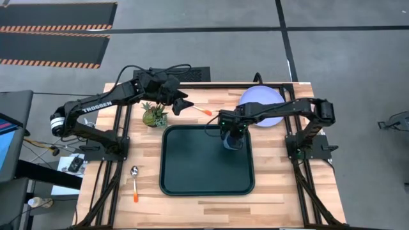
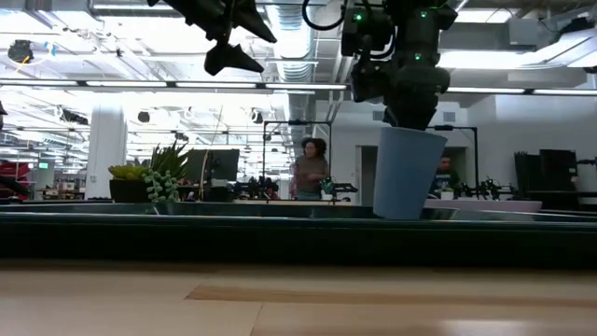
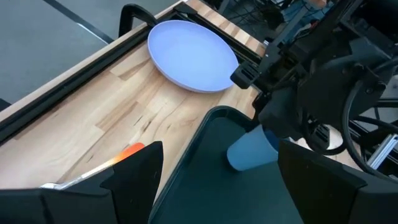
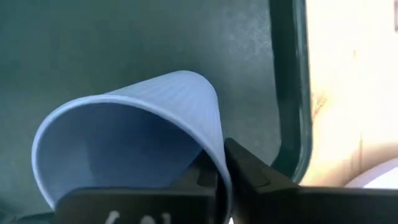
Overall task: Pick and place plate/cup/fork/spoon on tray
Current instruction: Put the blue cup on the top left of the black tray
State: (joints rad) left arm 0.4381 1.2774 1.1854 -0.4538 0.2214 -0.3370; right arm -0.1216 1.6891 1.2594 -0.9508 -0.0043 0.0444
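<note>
- wood-plank table (image 1: 192, 211), light butcher-block top, dark frame rails along its edges
- small green spiky potted plant (image 1: 154, 115) on the table's far-left part; also in the low view (image 2: 160, 185)
- black mats with orange-striped edges (image 1: 54, 33) on the grey floor beyond the table
- grey floor has dark seam lines (image 1: 291, 48)
- blue-lit screen (image 1: 5, 137) at the far left edge
- low view: two people (image 2: 309, 173) standing in the room behind, one mostly hidden (image 2: 444, 175)
- ceiling strip lights and ducting (image 2: 112, 42) overhead
</note>
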